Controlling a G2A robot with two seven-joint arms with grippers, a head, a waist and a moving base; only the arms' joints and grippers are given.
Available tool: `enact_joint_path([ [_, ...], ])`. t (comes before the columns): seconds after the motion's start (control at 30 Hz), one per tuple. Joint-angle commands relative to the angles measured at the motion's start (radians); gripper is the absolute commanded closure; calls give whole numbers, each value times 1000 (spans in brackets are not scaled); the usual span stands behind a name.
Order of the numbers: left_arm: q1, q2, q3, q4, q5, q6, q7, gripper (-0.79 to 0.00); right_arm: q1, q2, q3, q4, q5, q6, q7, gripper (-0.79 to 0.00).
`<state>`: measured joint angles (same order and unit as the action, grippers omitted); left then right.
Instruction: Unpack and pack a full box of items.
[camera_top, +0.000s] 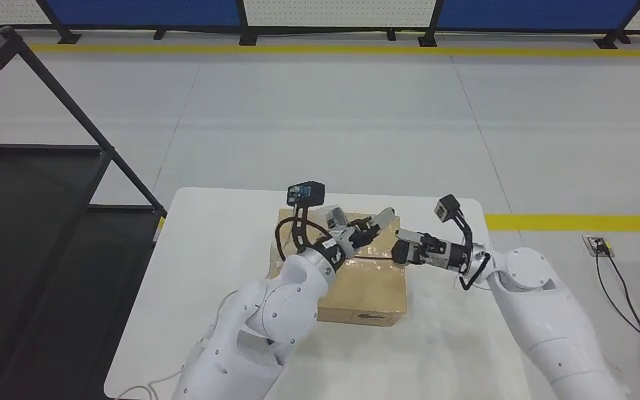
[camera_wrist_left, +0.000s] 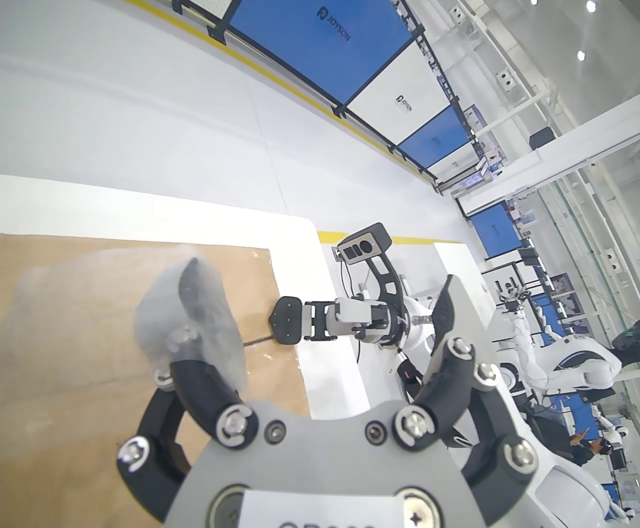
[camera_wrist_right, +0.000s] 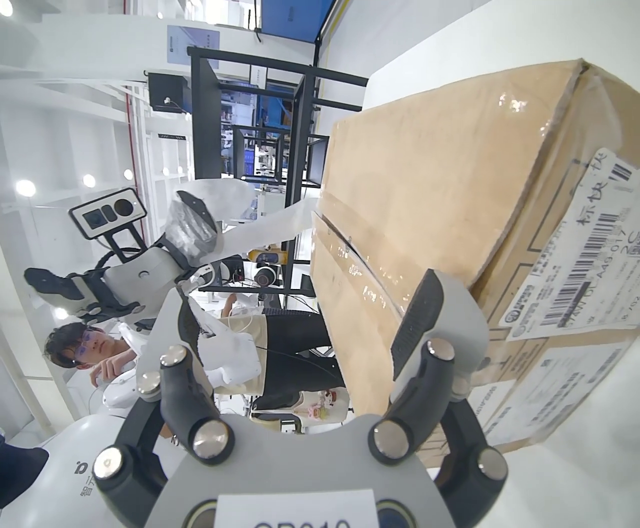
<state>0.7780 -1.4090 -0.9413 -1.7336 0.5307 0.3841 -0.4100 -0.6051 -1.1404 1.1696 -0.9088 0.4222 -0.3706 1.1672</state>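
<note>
White surface (camera_top: 190, 300) | partly untaped box (camera_top: 368, 290): stiff, probably heavy, tape (camera_wrist_right: 525, 107) slick; take hold at seam (camera_wrist_right: 345, 245) | left claw (camera_top: 356, 232) apart over box | right claw (camera_top: 400, 248) apart at seam end

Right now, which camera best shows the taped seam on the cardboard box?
The right wrist view: the taped seam runs close up along the cardboard box top. The left wrist view shows a short stretch near the right gripper; the top view, arms over it.
</note>
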Motion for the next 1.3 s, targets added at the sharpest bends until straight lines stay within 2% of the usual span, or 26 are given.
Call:
enact_joint_path([
  [0.0, -5, -4, 10, 7, 6, 3, -2, -785, -15, 5, 15, -16, 5, -4, -4, -785],
  [0.73, -74, -57, 108, 193, 29, -18, -7, -785, -220, 69, 226, -139, 90, -38, -39, -785],
  [1.27, -143, -113, 200, 341, 92, -28, 11, -785, -295, 88, 287, -145, 133, -50, -30, -785],
])
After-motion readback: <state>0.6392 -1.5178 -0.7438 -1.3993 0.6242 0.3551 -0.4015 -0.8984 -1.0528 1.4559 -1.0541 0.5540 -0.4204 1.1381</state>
